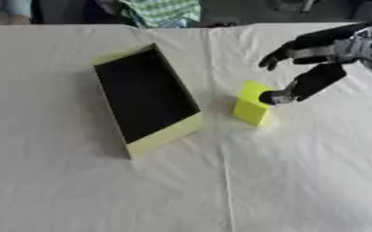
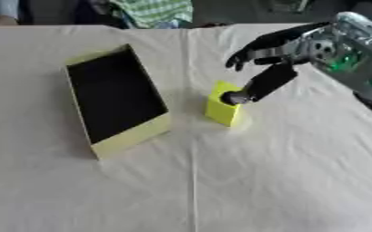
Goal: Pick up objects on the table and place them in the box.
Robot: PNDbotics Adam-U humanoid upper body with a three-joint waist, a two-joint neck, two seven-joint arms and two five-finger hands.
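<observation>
A cloth-covered tabletop [image 1: 300, 181] is shown with an open yellow box [image 1: 145, 99] lying left of centre; its dark interior appears to hold nothing. A single yellow block [image 1: 252, 106] stands upright on the tabletop just to the right of the box, apart from it. The task is therefore judged to be at its beginning: no object is seen inside the box, and the block is not yet lifted. The right robot hand [image 2: 272, 56] is seen entering from the upper right. Its fingers [image 2: 245, 54] are spread above and beyond the block, while the thumb [image 2: 256, 88] hovers above the block's upper right side. The hand is thus apart, not yet closed round the block. The left robot hand is not seen in either view.
</observation>
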